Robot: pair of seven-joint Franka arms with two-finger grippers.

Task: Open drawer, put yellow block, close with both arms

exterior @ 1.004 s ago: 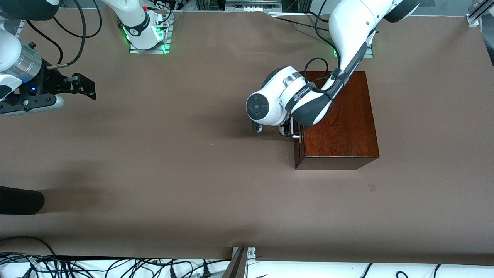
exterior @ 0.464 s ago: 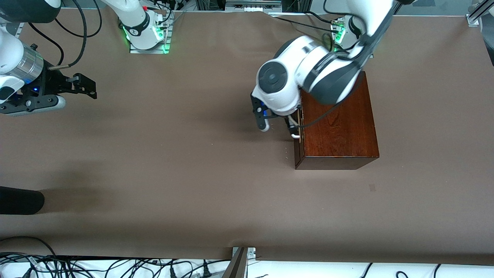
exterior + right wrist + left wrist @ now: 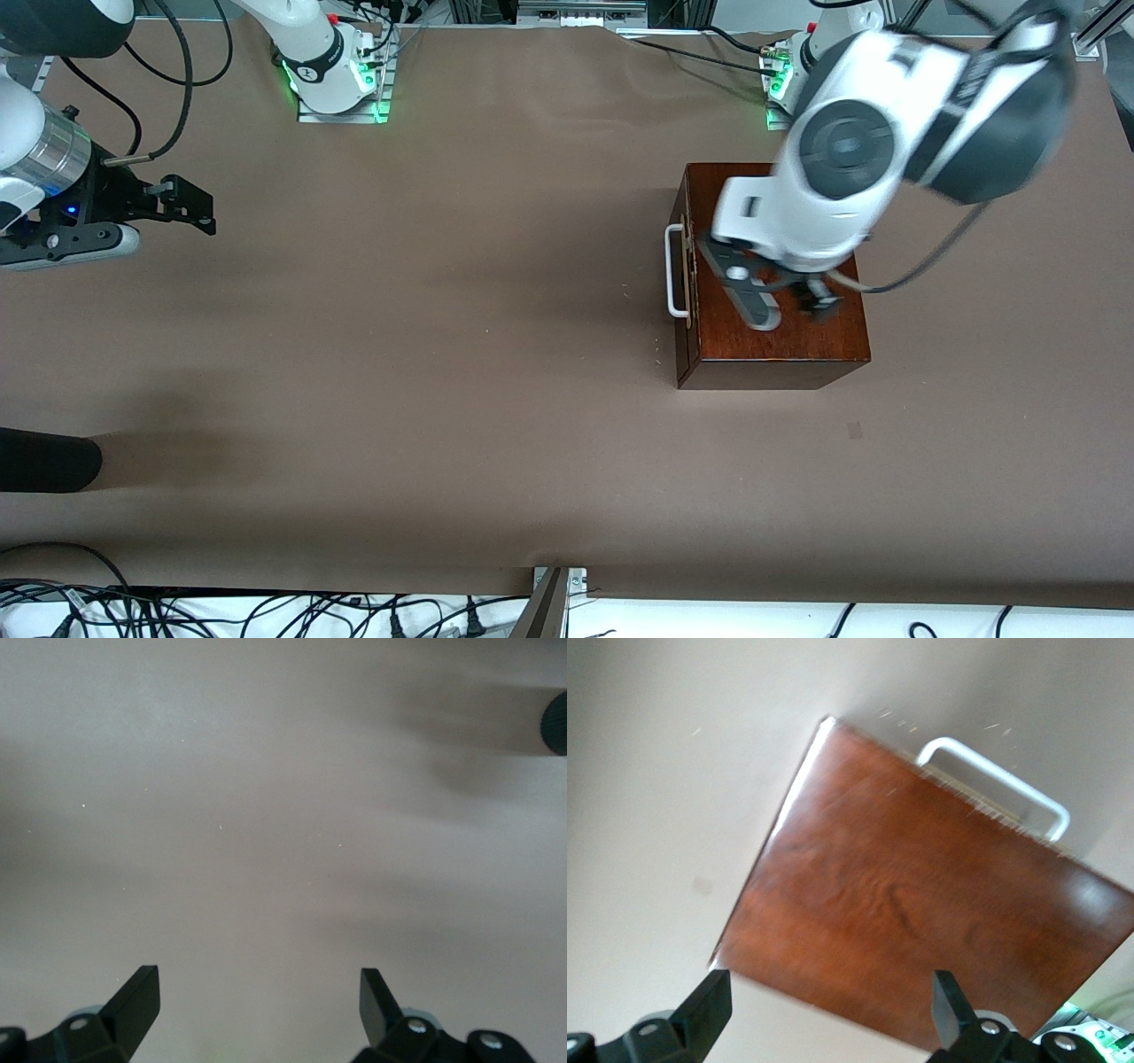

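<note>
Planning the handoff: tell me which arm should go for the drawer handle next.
Left, probably. The left gripper hangs open over the wooden box, up and away from the drawer's white handle. The right gripper, also open, waits over bare table at the right arm's end. The yellow block is not visible.

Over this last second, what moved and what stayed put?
The left gripper rose from beside the drawer front to over the wooden box, fingers open and empty. The drawer stayed shut and the box unmoved. The right gripper waits open at its end of the table, barely shifted.
</note>
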